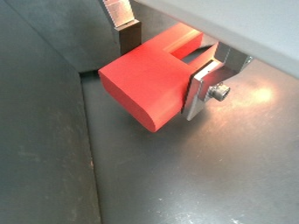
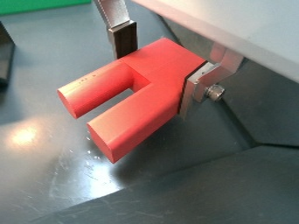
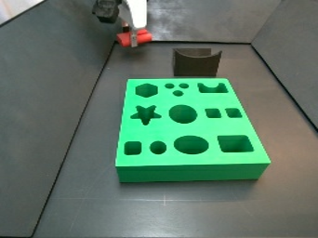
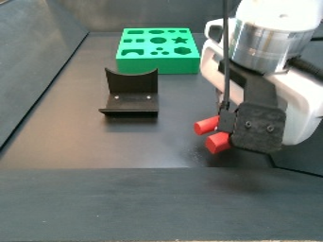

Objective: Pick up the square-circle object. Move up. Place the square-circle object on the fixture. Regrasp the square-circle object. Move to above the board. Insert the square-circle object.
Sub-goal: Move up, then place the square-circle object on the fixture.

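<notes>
The square-circle object (image 1: 146,79) is a red peg with a forked, two-pronged end (image 2: 111,109) and a rounded end. My gripper (image 1: 163,72) is shut on it, one silver finger with its dark pad on either side, as both wrist views show (image 2: 158,70). In a side view the gripper (image 4: 233,123) holds the peg (image 4: 212,132) low over the dark floor; whether the peg touches the floor I cannot tell. The dark fixture (image 4: 130,95) stands to one side of it, apart. The green board (image 3: 205,130) lies beyond the fixture (image 3: 195,61), away from the peg (image 3: 134,38).
Dark walls enclose the floor, and one wall's foot (image 1: 84,131) runs close beside the peg. The robot's white wrist body (image 4: 271,57) looms over the gripper and hides part of the floor behind it.
</notes>
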Tool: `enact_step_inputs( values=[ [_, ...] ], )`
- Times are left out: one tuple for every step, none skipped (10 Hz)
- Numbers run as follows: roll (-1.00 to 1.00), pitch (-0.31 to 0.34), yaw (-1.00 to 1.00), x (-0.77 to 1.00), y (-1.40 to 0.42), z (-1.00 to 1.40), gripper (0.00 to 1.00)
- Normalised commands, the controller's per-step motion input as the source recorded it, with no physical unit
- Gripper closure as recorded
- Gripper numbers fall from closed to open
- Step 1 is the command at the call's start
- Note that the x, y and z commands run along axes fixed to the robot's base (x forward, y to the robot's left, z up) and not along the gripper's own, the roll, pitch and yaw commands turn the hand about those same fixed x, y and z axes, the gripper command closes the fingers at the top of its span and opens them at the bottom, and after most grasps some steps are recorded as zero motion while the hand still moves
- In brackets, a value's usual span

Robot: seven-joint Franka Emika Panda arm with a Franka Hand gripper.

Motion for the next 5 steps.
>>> enact_step_inputs(
  values=[
    [0.06, 0.142, -0.01, -0.01, 0.0, 0.35, 1.0],
    [0.08, 0.151, 0.0, -0.01, -0.01, 0.27, 1.0],
    [0.08, 0.152, 0.01, -0.01, -0.01, 0.21, 1.0],
    [0.0, 0.0, 0.0, 0.0, 0.0, 1.0, 1.0],
    [-0.01, -0.009, 0.0, 0.0, 0.0, 1.0, 1.0]
  ],
)
